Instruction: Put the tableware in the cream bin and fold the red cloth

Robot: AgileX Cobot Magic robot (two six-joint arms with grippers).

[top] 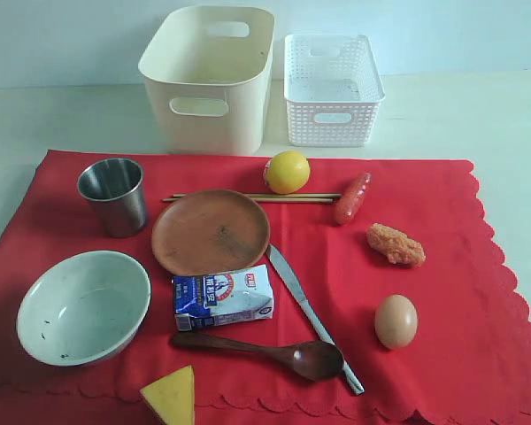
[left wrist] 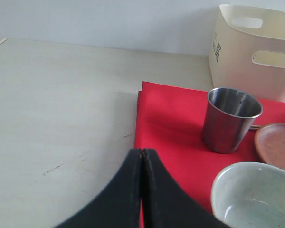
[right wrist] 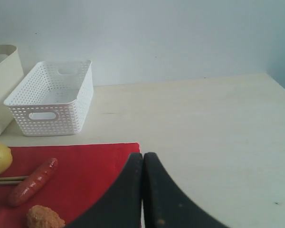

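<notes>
Stock on red cloth point(top: 460, 266), spread flat on the table point(top: 478, 115): steel cup point(top: 113, 195) standing upright at the left; brown plate point(top: 211, 232) lying mid-cloth; bowl point(top: 82, 305) sitting open-side up near the left front; chopsticks point(top: 274, 197) lying side by side just behind the plate, running toward the sausage point(top: 351, 197); knife point(top: 305, 310) lying diagonally, with the spoon point(top: 248, 346) meeting it near its handle. The cream bin point(top: 214, 115) is standing off the cloth beyond the cup, empty as far as its visible inside shows, with the lattice basket point(top: 332, 88) beside it. Left gripper point(left wrist: 141, 153): jaws pressed together, gripping nothing, hanging over the cloth's left edge near the cup and bowl. Right gripper point(right wrist: 143, 156): likewise closed and empty, hanging by the cloth corner on the sausage's side. Judged step: first pickup, nothing binned yet. The cup is looking like the easiest start for the left arm: part the jaws first, straddle the rim with one finger inside, lift straight up so the cloth is not dragging, then lower it inside the bin rather than dropping it. The lemon point(top: 287, 171), egg point(top: 396, 320), cheese wedge point(top: 171, 397) and milk carton point(top: 223, 297) are not tableware.
</notes>
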